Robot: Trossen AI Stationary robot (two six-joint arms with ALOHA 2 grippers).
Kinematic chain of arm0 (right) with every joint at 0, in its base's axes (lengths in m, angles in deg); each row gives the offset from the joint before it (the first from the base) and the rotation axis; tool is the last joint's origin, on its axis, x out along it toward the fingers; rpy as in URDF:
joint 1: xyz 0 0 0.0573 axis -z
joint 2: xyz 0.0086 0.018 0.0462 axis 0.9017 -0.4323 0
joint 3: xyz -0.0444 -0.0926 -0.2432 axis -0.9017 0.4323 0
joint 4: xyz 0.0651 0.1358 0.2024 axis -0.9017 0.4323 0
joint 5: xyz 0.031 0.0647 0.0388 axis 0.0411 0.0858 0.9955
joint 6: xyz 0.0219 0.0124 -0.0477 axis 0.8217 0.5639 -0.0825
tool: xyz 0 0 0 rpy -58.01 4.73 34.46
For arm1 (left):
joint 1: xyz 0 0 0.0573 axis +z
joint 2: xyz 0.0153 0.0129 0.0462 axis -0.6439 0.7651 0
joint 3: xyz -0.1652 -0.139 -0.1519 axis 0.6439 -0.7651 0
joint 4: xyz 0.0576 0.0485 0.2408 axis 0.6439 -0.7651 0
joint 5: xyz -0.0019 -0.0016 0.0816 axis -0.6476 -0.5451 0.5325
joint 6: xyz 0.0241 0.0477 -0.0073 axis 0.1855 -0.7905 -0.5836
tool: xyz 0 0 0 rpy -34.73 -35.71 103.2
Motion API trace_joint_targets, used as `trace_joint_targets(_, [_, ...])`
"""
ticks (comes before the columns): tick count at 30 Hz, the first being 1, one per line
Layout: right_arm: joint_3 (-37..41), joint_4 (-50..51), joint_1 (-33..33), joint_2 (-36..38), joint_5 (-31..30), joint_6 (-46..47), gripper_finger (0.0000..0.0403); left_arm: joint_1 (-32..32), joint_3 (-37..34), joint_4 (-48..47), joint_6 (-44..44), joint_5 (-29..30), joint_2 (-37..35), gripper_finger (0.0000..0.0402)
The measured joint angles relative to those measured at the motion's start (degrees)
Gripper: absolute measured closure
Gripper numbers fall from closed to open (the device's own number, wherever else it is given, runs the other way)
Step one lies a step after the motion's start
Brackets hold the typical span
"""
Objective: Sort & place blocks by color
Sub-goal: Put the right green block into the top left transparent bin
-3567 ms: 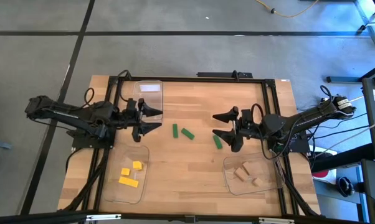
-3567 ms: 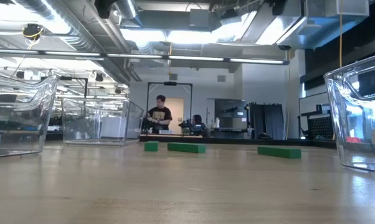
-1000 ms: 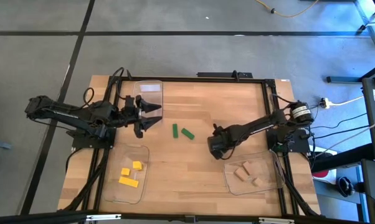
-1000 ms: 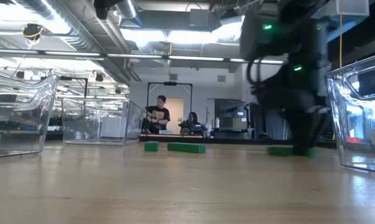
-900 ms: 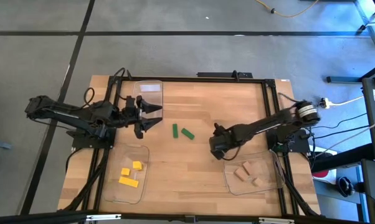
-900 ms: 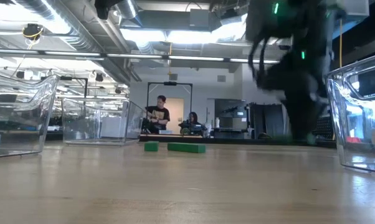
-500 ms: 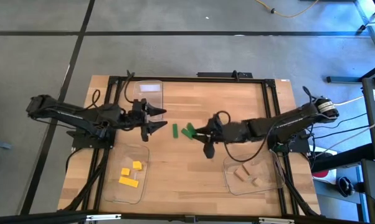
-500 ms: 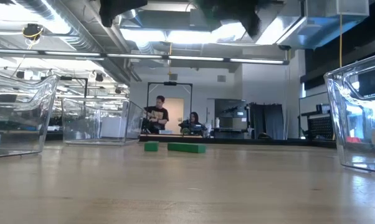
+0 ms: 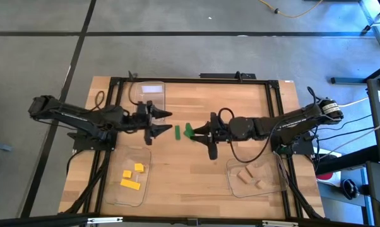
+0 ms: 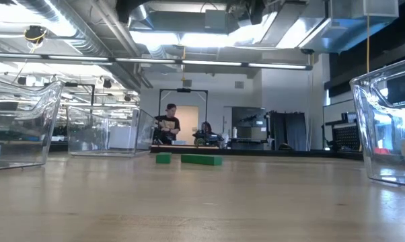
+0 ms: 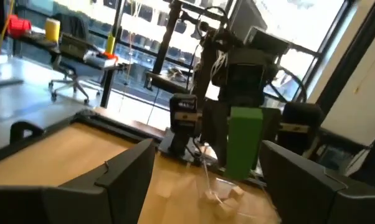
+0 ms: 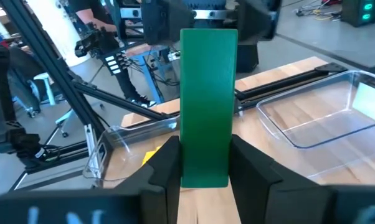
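one green block (image 12: 208, 106) is gripped upright between the fingers of the right tool (image 9: 199, 133), raised above the worktop (image 9: 240, 101). just beyond it, the left tool (image 9: 160, 122) is held wide open and empty. two green blocks (image 10: 201, 159) are left lying below.

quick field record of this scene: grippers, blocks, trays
left gripper: open, empty, facing the right gripper mid-table
right gripper: shut on a green block, raised above the table
green blocks on table: two
yellow blocks: in the near-left tray
tan blocks: in the near-right tray
far-left tray: no blocks
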Motion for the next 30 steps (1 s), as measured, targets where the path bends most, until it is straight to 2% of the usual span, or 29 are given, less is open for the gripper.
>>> trace_joint_targets(3, [0.00,-0.19,0.31,0.00,0.83,-0.12,0.0300,0.11,3.23,-1.29,-3.15,-0.62,5.26,0.0122])
trace_joint_targets(9, [0.02,-0.49,0.90,0.00,0.94,-1.07,0.0300,1.05,13.14,-0.48,-5.15,-6.88,17.41,0.0122])
trace_joint_targets(13, [0.02,-0.40,0.88,0.00,1.95,-1.42,0.0300,1.59,16.13,0.04,-5.05,-9.28,20.47,0.0122])
trace_joint_targets(18, [0.02,-0.07,0.88,0.00,2.40,-1.62,0.0300,1.60,16.44,-0.02,-4.77,-10.34,20.82,0.0129])
trace_joint_targets(21, [0.02,-0.07,0.88,0.00,2.34,-2.23,0.0300,1.62,16.47,-0.26,-4.77,-10.31,20.22,0.0155])
trace_joint_targets(23, [0.02,-0.03,0.88,0.00,2.34,-2.71,0.0300,1.62,16.47,-0.36,-4.78,-10.31,20.21,0.0186])
trace_joint_targets(28, [0.02,-0.09,0.88,0.00,2.23,-3.12,0.0300,2.04,16.47,-0.81,-4.46,-11.32,20.21,0.0302])
trace_joint_targets(30, [0.02,-0.07,0.88,0.00,2.17,-3.15,0.0300,2.51,16.52,-1.14,-4.29,-12.45,20.18,0.0308])
